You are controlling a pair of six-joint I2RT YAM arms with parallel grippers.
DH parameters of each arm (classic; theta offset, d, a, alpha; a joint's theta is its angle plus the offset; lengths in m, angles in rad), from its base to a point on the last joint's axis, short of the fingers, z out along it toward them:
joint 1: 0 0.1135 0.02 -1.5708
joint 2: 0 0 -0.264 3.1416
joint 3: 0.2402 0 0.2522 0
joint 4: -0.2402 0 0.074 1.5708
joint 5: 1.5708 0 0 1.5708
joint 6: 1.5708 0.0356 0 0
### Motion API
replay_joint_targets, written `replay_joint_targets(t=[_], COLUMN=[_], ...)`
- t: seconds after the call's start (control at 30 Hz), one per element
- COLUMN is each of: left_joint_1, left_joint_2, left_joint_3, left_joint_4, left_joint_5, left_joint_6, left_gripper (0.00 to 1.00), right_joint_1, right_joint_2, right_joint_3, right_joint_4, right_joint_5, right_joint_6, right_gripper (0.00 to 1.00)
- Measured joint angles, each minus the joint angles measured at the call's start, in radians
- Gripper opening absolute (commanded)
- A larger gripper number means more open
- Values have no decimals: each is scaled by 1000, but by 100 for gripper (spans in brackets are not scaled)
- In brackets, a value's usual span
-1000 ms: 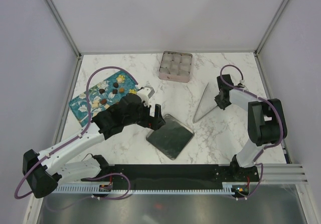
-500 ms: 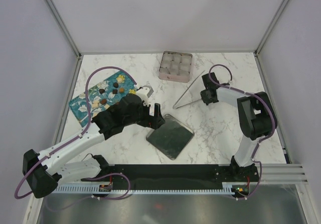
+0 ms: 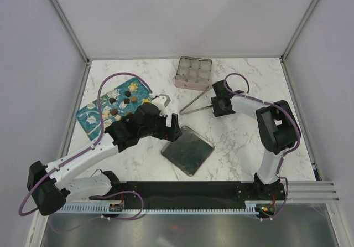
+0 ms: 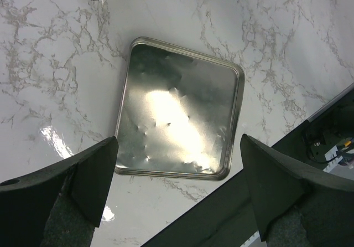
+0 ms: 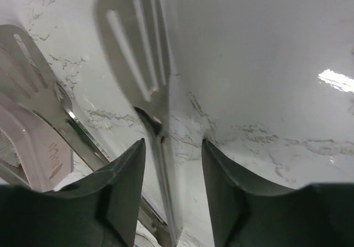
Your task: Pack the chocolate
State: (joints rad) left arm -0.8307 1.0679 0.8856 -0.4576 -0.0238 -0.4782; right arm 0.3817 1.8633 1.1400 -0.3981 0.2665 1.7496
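Observation:
Several small dark and reddish-brown chocolates (image 3: 114, 112) lie on a floral tray (image 3: 88, 121) at the left. A pink square tin (image 3: 193, 73) with pale paper cups stands at the back. Its silver lid (image 3: 188, 150) lies flat in the middle, and also shows in the left wrist view (image 4: 177, 122). My left gripper (image 3: 171, 132) is open and empty just above the lid's left edge (image 4: 177, 202). My right gripper (image 3: 217, 104) is opening around metal slotted tongs (image 3: 193, 104), which point left in front of the tin. In the right wrist view (image 5: 172, 158) one arm of the tongs runs between my fingers.
The black base rail (image 3: 188, 194) runs along the near edge. White walls enclose the marble table (image 3: 243, 142) on three sides.
My right gripper has swung left with the tongs, from the right side of the table to just in front of the tin. The left arm has shifted slightly.

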Motion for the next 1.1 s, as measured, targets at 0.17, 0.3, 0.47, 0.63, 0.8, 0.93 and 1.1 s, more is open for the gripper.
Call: replay_joint_targets(t=[0.17,0.3,0.47,0.63,0.8,0.93,1.1], left_joint_1=[0,0,2,6,26,46,87], left_joint_2=[63,111,248,415,539,658,819], left_joint_3=[38,104,254,399,476,550,645], left_joint_4=[-6,-8,-5,2,14,26,32], left_joint_5=[-4,-39,-85,-88,-41,10,114], left_joint_6=[0,15,111,269,445,547,620], left_gripper=[100,100,97,95,95,100,100], right_joint_1=[11,18,20,20,20,19,20], right_joint_2=[-15,-75,-266,-544,-927,-1171,-1332], right_joint_3=[18,18,21,-6,-111,-150,-153], right_joint_4=[-64,-116,-117,-66,-35,-36,-53], right_joint_5=[-2,3,31,37,-2,-71,-144], right_joint_6=[-3,-56,-299,-639,-913,-1035,-1109], right_gripper=[66,74,90,95,97,97,97])
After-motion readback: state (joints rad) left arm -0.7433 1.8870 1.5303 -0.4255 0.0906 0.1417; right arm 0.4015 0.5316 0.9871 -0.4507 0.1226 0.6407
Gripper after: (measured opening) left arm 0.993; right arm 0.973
